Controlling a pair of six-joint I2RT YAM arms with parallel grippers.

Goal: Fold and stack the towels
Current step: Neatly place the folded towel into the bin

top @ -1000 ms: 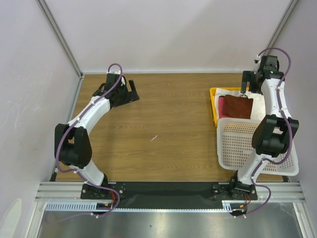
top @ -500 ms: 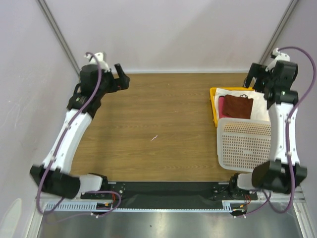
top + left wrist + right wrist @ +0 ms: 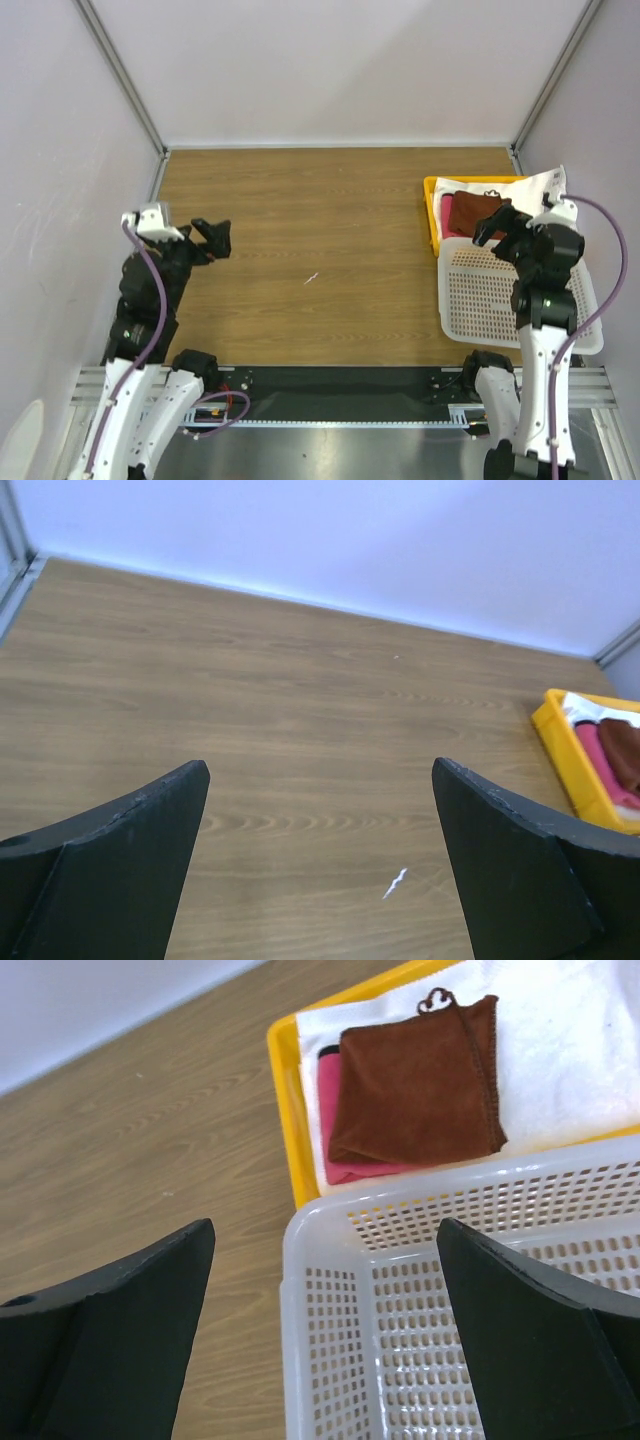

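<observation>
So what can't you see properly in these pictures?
Pink towel: right wrist view, mostly under the brown towel.
White towel: cut off by that picture's right edge, its near side behind the basket rim.
Yellow tray: top view, partly behind the right hand.
White speck on the table: too small to identify.

I saw a wooden table (image 3: pixel 300 220) with a small white scrap (image 3: pixel 312 278) lying near its middle. On the right side, a yellow tray (image 3: pixel 430 215) stood just behind a white perforated basket (image 3: pixel 478 295), whose far rim covered the tray's near edge.
</observation>
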